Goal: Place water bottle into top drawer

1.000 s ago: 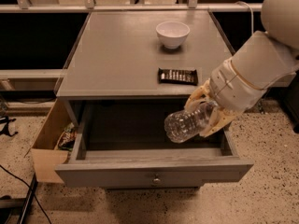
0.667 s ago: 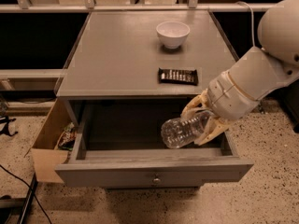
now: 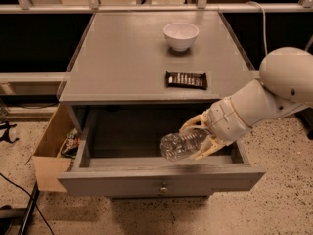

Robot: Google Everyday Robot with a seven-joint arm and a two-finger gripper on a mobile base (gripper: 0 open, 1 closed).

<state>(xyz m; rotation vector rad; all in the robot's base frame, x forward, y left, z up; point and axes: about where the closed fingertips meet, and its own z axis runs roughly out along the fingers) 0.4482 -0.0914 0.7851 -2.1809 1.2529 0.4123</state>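
Observation:
The water bottle [image 3: 183, 144] is clear ribbed plastic and lies on its side, base pointing left, held inside the open top drawer [image 3: 161, 179]. My gripper [image 3: 201, 141] is shut on the bottle's neck end, its pale fingers [image 3: 194, 123] wrapped above and below it. The white arm reaches in from the right. The bottle hangs low over the drawer's right half, just behind the front panel with its small round knob [image 3: 163, 186]. I cannot tell whether the bottle touches the drawer floor.
A white bowl [image 3: 181, 35] and a dark candy bar [image 3: 186, 80] sit on the grey cabinet top [image 3: 122, 58]. A tan cardboard box [image 3: 51, 153] with clutter stands left of the drawer. A black cable lies on the speckled floor at bottom left.
The arm has lowered and moved left, carrying the bottle deeper down into the drawer. The grip on the bottle is unchanged.

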